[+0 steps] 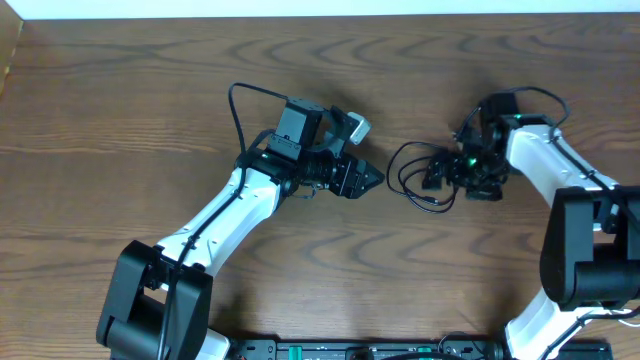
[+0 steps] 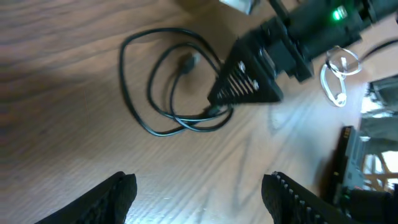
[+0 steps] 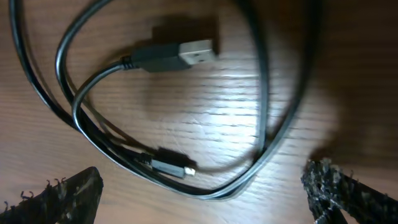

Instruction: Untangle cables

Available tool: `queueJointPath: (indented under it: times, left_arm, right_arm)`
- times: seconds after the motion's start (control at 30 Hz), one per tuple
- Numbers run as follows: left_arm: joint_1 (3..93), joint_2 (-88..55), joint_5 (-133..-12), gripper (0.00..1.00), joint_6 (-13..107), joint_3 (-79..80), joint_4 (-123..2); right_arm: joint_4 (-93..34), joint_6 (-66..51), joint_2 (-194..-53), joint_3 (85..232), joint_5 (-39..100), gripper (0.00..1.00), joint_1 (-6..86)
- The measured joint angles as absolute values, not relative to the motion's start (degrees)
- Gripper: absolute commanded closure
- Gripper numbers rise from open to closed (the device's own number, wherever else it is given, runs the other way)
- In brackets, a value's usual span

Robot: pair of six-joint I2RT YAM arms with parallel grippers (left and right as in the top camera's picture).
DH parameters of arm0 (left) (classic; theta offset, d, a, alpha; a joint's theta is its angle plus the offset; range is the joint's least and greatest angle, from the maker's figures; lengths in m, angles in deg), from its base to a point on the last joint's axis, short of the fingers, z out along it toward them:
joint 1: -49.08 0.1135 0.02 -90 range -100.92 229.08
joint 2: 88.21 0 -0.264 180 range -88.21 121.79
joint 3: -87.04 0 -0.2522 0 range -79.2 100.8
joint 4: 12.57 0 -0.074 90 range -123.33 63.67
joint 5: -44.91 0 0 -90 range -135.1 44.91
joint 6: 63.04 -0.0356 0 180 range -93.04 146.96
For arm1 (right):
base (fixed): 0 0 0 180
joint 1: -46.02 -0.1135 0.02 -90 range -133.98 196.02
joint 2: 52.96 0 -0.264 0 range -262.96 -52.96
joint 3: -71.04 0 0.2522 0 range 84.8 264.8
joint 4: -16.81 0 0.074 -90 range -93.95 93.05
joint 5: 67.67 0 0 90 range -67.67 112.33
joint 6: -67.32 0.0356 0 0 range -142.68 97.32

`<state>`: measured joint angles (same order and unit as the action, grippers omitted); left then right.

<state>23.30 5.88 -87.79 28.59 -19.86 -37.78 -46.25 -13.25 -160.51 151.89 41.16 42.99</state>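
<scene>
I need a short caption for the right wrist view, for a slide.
Open right fingers flank a looped black cable on the wooden table, its USB plug and small plug showing.

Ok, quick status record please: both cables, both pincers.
black cable: thin black cord in loose overlapping loops on the wooden table; flat USB plug and small plug lie inside the loops
white cable: thin white cord in a small loop, on the far side of the right arm from the black one
left pincer: open, empty, short of the black loops
right pincer: wide open over the black loops, gripping nothing
</scene>
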Motion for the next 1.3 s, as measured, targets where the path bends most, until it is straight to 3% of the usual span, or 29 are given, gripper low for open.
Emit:
queueJointPath:
  times: [0.43, 0.63, 0.97, 1.03, 1.2, 1.27, 1.3]
  left_arm:
    - [23.30, 5.88, -80.78, 0.30, 28.61, -19.86, -38.50]
    - [23.30, 5.88, -80.69, 0.30, 28.61, -19.86, -40.42]
    - [23.30, 5.88, -80.67, 0.30, 28.61, -19.86, -42.76]
    - [23.32, 5.88, -80.69, 0.30, 28.59, -19.86, -42.91]
    - [23.32, 5.88, -80.69, 0.30, 28.59, -19.86, -43.09]
    - [23.30, 5.88, -80.69, 0.30, 28.59, -19.86, -43.13]
    - [23.30, 5.88, -80.67, 0.30, 28.59, -19.86, -43.26]
  right_arm:
    - [-36.52, -8.55, -157.45, 146.58, 39.15, 0.01, 35.21]
    - [-36.98, -5.14, -157.27, 146.16, 30.87, 0.06, 32.50]
    - [-35.73, 2.38, -157.49, 145.15, 19.98, 0.04, 32.28]
    - [-35.43, 2.86, -157.53, 145.05, 19.08, 0.12, 32.28]
    - [-35.34, 3.80, -157.53, 145.02, 18.60, 0.53, 32.28]
    - [-35.93, 4.20, -157.56, 145.05, 18.63, 0.77, 32.28]
    - [-36.21, 4.24, -157.56, 145.05, 18.56, 0.95, 32.28]
